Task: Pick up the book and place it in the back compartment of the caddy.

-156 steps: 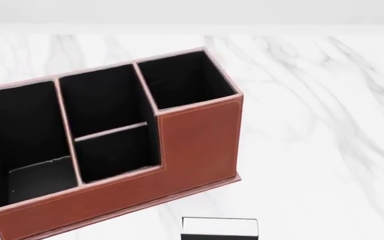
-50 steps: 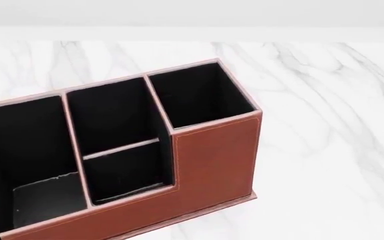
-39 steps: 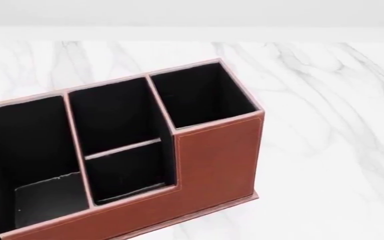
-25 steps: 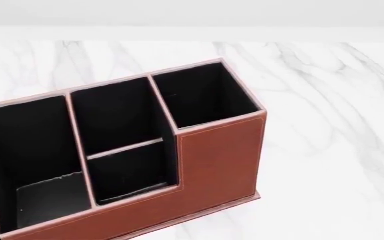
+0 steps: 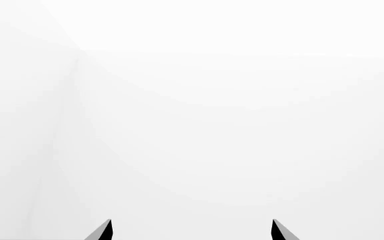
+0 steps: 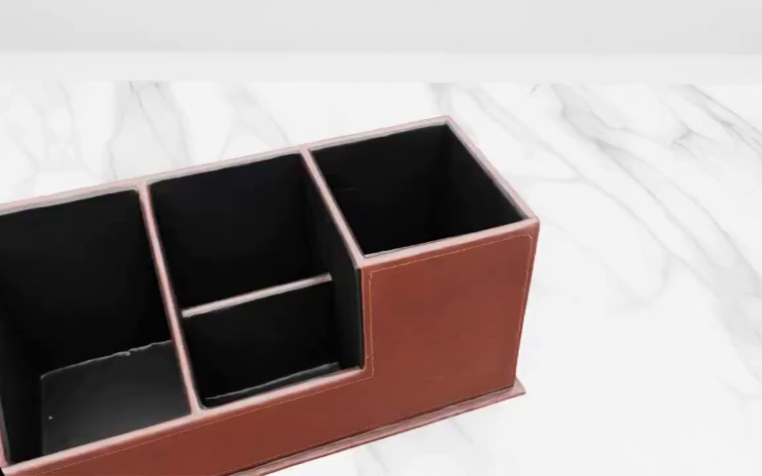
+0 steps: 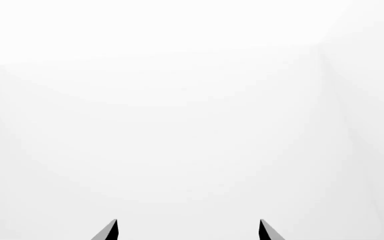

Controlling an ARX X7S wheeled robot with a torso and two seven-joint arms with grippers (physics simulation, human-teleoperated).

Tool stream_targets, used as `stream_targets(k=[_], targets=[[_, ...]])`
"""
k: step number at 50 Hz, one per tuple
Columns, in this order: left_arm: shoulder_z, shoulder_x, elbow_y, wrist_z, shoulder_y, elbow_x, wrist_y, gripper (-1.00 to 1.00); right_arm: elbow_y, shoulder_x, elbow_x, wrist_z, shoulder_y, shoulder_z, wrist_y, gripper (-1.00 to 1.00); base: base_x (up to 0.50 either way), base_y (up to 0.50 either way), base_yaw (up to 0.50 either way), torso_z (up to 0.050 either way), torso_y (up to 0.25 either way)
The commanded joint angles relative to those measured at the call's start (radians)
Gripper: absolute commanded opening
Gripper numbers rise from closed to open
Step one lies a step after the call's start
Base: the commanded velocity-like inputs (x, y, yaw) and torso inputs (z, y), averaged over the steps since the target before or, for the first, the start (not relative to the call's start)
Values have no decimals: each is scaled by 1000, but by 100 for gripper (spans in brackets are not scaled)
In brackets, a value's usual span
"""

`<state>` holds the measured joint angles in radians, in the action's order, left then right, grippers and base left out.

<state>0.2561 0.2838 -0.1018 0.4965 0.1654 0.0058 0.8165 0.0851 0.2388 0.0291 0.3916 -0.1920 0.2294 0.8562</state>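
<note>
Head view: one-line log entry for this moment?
caddy on marble table | compartments empty | book not in view | left gripper open | right gripper open

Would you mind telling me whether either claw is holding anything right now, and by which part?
Nothing is held: the left claw and right claw both show spread fingertips with only blank white between them.

caddy (image 6: 441,307) on table (image 6: 673,248), left of centre

Reddish-brown caddy (image 6: 441,317) with four black-lined compartments, standing on white marble table (image 6: 659,218), stepped front nearest
</note>
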Motion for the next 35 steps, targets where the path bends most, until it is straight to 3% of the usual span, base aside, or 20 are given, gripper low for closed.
stream_targets(k=[1,35], targets=[[3,3,0,4,-1,1,-1,100,2,3,-2,6,0,2,-3,100,0,23,0,0,0],[12,11,2,15,-6,1,-2,100,-7,11,-8,18,6,17,0,100,0,24,0,0,0]])
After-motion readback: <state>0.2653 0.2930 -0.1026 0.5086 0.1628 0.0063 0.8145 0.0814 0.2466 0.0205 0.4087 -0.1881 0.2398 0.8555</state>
